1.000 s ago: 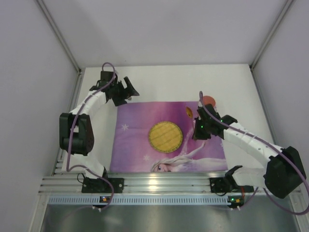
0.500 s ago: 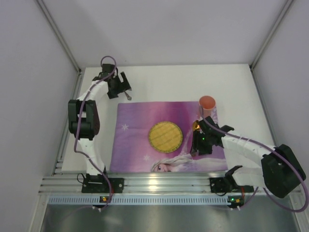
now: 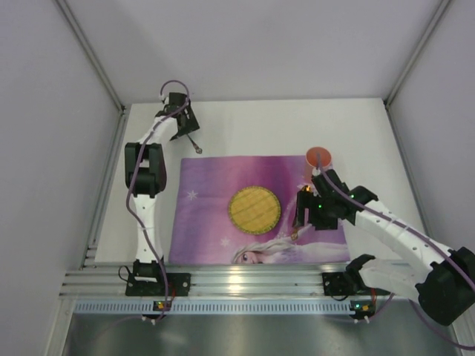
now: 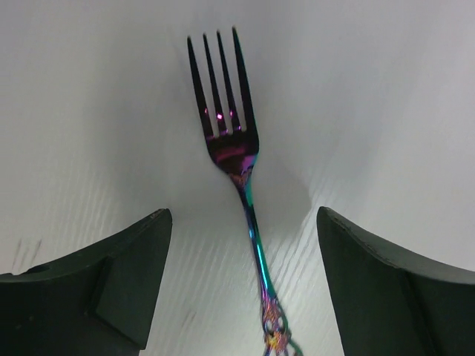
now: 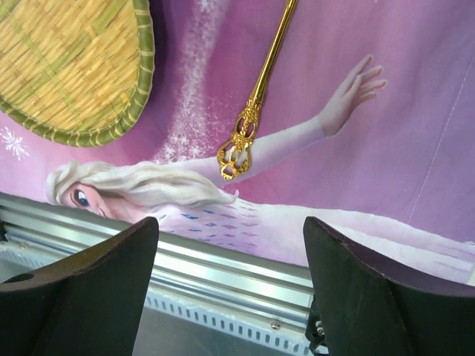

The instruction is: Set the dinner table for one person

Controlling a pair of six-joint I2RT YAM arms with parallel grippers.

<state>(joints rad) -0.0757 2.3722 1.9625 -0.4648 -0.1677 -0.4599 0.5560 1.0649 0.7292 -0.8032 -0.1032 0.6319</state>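
An iridescent fork (image 4: pixel 231 148) lies flat on the white dinner table (image 3: pixel 260 126) at its far left, tines pointing away from me. My left gripper (image 4: pixel 241 245) hovers over the fork's handle, open, with a finger on each side and neither one touching it. From above, the fork (image 3: pixel 194 144) sits under the left gripper (image 3: pixel 187 130). A gold spoon (image 5: pixel 258 93) rests on the purple placemat (image 5: pixel 415 111), right of the round woven plate (image 5: pixel 74 67). My right gripper (image 5: pixel 230 230) stands open and empty, slightly farther from the table's front than the spoon's handle end.
An orange cup (image 3: pixel 319 157) stands at the placemat's far right corner. The woven plate (image 3: pixel 254 209) is in the middle of the placemat (image 3: pixel 215 185). A silver aluminium rail (image 3: pixel 245 280) runs along the near edge. White walls close in both sides.
My right gripper opened, left the gold spoon on the placemat and drew back toward the near edge. My left arm swung to the far left, over the fork, its fingers narrowing slightly.
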